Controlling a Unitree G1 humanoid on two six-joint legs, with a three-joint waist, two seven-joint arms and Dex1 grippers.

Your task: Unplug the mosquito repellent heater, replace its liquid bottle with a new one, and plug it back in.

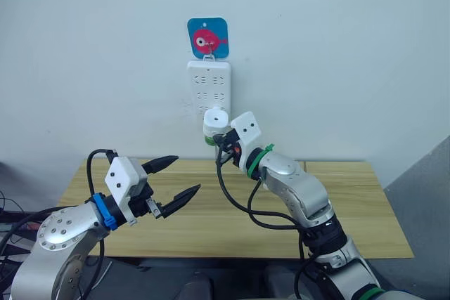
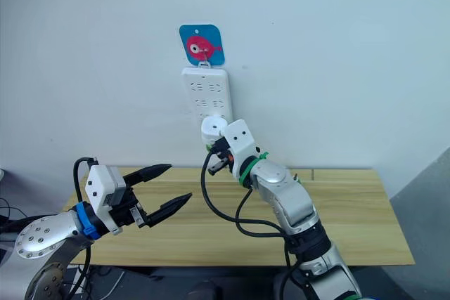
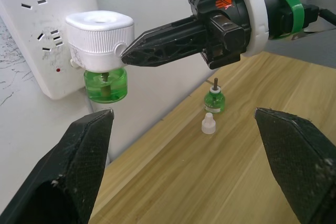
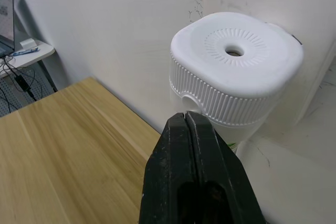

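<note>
The white mosquito repellent heater (image 1: pixel 215 118) sits plugged into the lower part of the white power strip (image 1: pixel 208 86) on the wall. A green liquid bottle (image 3: pixel 106 84) hangs under it. My right gripper (image 4: pixel 186 116) is shut with nothing between its fingers, and its tip rests against the heater's ribbed side. My left gripper (image 1: pixel 187 173) is open above the left part of the wooden table (image 1: pixel 351 209), well short of the heater. A small green bottle with a wick (image 3: pixel 213 101) stands on the table by the wall, with a white cap (image 3: pixel 208 124) beside it.
A blue hook plate with a pink fish (image 1: pixel 208 37) holds the strip on the wall. The table's far edge meets the wall below the strip. A desk with cables (image 4: pixel 21 61) stands off to one side.
</note>
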